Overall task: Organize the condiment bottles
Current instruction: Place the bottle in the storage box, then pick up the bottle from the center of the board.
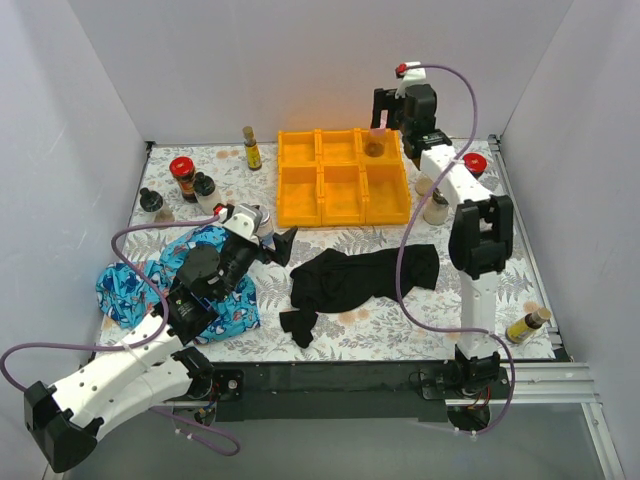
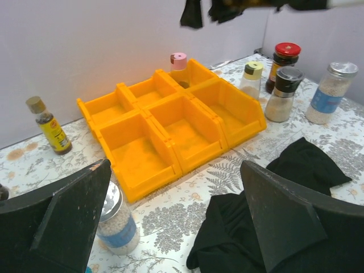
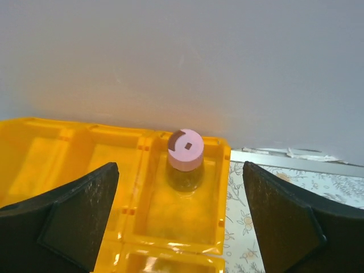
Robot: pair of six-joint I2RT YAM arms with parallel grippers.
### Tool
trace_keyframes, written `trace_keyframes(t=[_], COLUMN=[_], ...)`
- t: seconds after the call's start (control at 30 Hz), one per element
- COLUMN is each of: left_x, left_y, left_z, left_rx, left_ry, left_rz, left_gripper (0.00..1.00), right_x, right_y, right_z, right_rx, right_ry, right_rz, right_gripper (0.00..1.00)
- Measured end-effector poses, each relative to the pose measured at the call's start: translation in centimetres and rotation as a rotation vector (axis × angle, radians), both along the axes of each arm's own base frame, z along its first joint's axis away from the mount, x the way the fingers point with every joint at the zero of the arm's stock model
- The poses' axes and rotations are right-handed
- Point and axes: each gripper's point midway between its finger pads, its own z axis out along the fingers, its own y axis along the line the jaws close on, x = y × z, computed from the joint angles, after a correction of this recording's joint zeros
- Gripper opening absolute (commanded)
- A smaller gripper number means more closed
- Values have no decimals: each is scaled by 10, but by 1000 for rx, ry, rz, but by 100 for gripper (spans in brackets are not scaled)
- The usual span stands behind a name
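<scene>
A pink-lidded jar stands in the back right compartment of the orange tray. My right gripper is open and empty just above and before it, and also shows in the top view. My left gripper is open and empty, well above the table in front of the tray. A silver-lidded clear jar stands by its left finger. An amber yellow-capped bottle, a red-lidded dark jar and black-capped bottles stand left of the tray. Right of the tray stand a red-lidded jar, a black-capped jar and a silver-lidded jar.
A black cloth lies in front of the tray, beside my left gripper's right finger. A blue patterned cloth lies under my left arm. One amber bottle stands at the table's front right corner. White walls close the back and both sides.
</scene>
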Motion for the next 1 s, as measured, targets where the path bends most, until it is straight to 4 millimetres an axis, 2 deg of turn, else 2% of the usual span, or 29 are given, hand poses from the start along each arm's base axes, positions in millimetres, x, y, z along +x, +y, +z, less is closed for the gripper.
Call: trace_keyframes(t=[0.03,0.13,0.2,0.27,0.33,0.37,0.43,0.47,0.53,0.63,0.7,0.9,1.0], left_x=[1,5,7,9,10,11,12,12,12,13,13,14,14], left_y=[2,9,14,19,23,25,30,33,37,41,44,49,51], left_z=[0,-2,-4,-6,-7,-6,-5,-5,-3,0,1,3,4], left_rx=[-1,2,4,3,3,0,-6,-8,-15,-24,-25,-26,-31], left_ry=[-2,-9,-11,-13,-15,-19,-28,-31,-39,-49,-52,-61,-66], left_rz=[13,57,85,112,137,149,173,185,205,227,240,266,273], left_gripper=[98,98,98,98,98,98,98,98,98,98,98,98,98], right_x=[-9,-52,-83,-117,-147,-160,-183,-192,-216,-236,-243,-260,-268], right_y=[0,7,18,32,49,57,68,70,69,70,77,105,115], right_z=[17,76,97,99,80,64,19,-1,-54,-96,-107,-111,-120], right_rx=[11,48,67,79,83,82,65,58,35,20,30,81,98], right_ry=[-13,-31,-24,15,91,139,262,317,475,618,662,707,735], right_rz=[1,22,33,54,84,100,123,130,137,138,145,172,172], right_gripper=[90,81,72,61,55,47,38,30,23,15,14,8,7])
